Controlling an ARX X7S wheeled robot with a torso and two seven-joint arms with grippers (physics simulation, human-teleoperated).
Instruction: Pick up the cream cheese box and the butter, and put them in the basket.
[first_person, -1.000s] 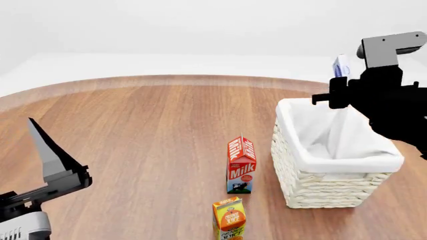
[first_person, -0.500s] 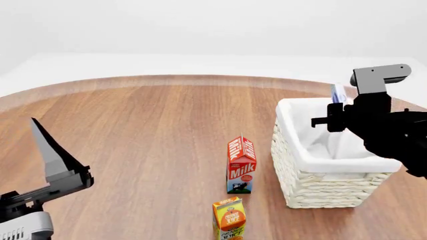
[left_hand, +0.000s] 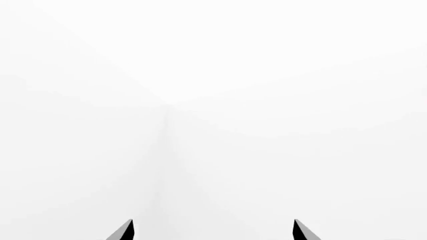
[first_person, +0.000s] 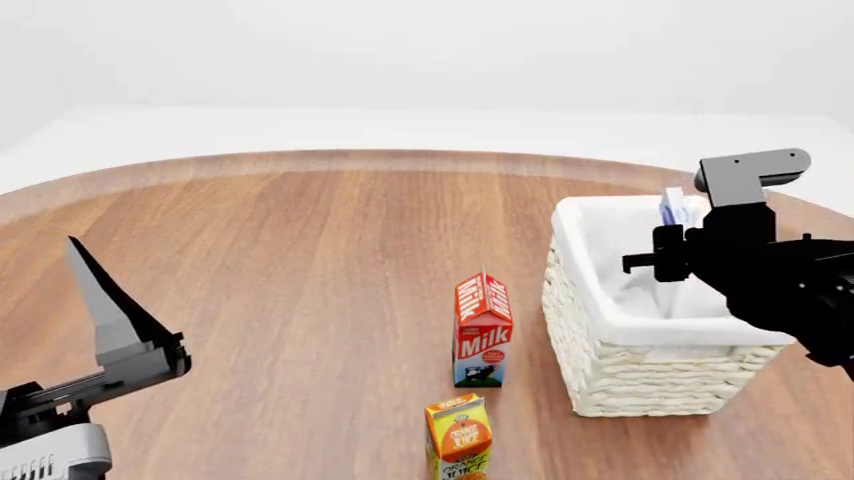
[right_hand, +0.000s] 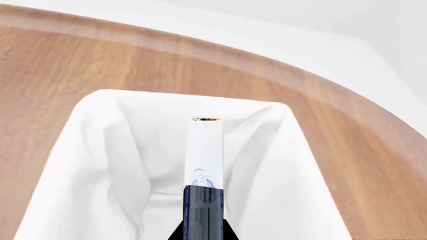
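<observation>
We grip the cream cheese box (first_person: 675, 208) tight in our right gripper (first_person: 670, 232) just above the basket (first_person: 641, 375), our left gripper (left_hand: 212, 231) open, so next we let go.

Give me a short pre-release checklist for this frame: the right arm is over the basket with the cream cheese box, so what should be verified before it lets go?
1. Right gripper shut on the cream cheese box: ok.
2. Box above the basket opening, inside the liner rim: ok in both views.
3. Basket interior free of obstruction: ok, only white liner shows.
4. Box clear of the milk carton and juice carton: ok.
5. Drop height above the basket floor: cannot tell.
6. Left gripper open and away from the basket: ok.
</observation>
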